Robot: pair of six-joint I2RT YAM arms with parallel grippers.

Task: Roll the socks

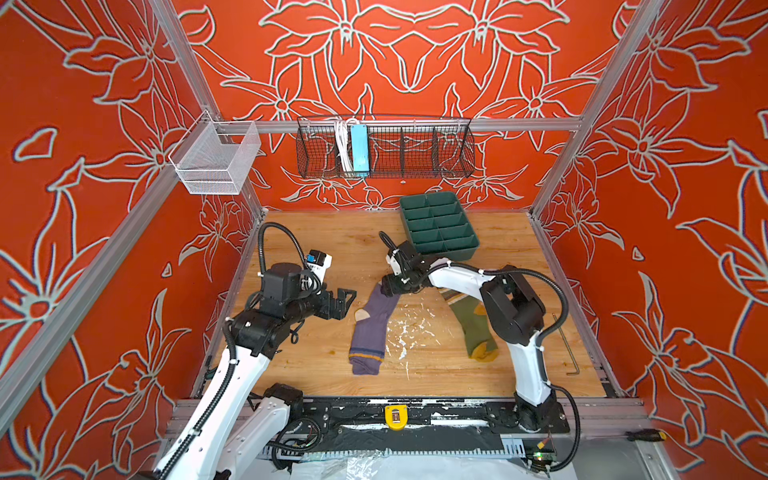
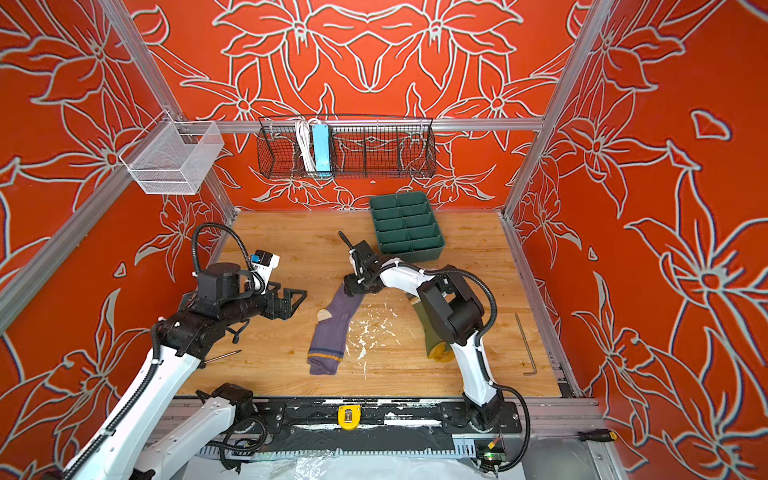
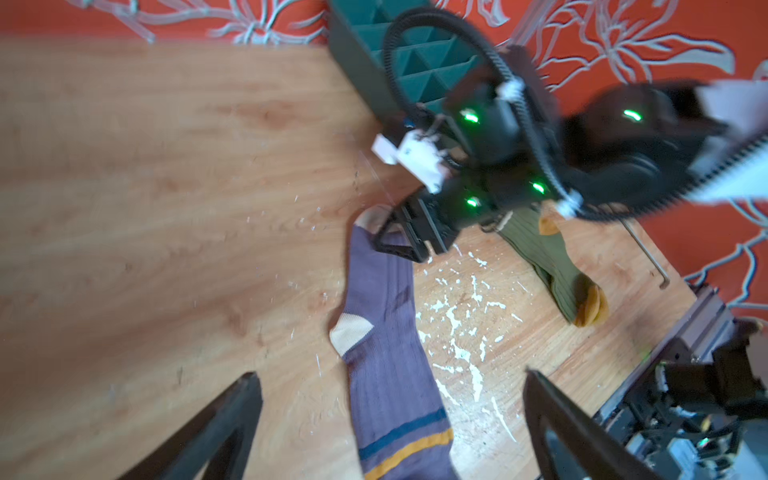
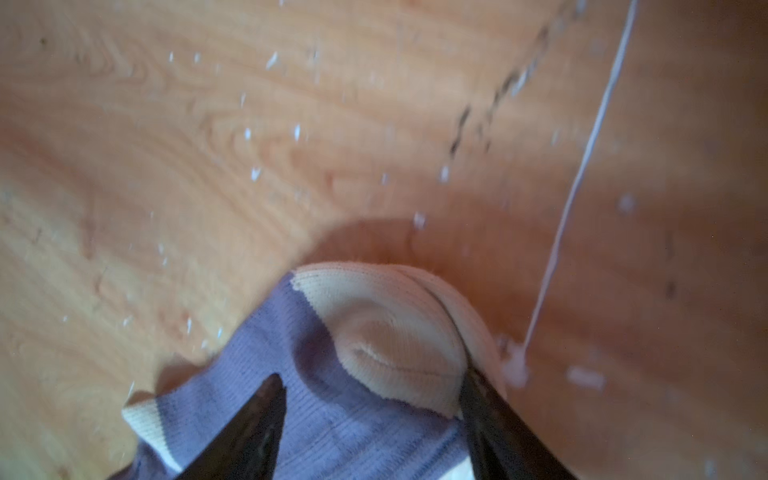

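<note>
Both top views: purple sock lies flat mid-frame, long axis near vertical, toe at top by the R gripper, striped cuff toward lower edge, cream heel on its left side. To its right, well apart, green sock runs diagonal: cuff upper left under the R arm, mustard toe lower right. Wood table w/ white flecks btwn the socks. Green tray w/ dividers at the back, hex key near right edge, red floral walls. Black wire basket + white mesh basket on the rail above. L gripper sits just left of the purple sock's foot, jaws wide, nothing in them.

Left wrist view: purple sock runs up frame centre, cuff at bottom, toe at top at the R gripper. L gripper fingers spread wide either side of the leg, not touching it. Off to the right, green sock, diagonal.

Right wrist view, blurry: cream toe sits btwn the fingers of the R gripper, which stand apart; one tip over purple fabric, other against toe's edge. Released, not clamped.
</note>
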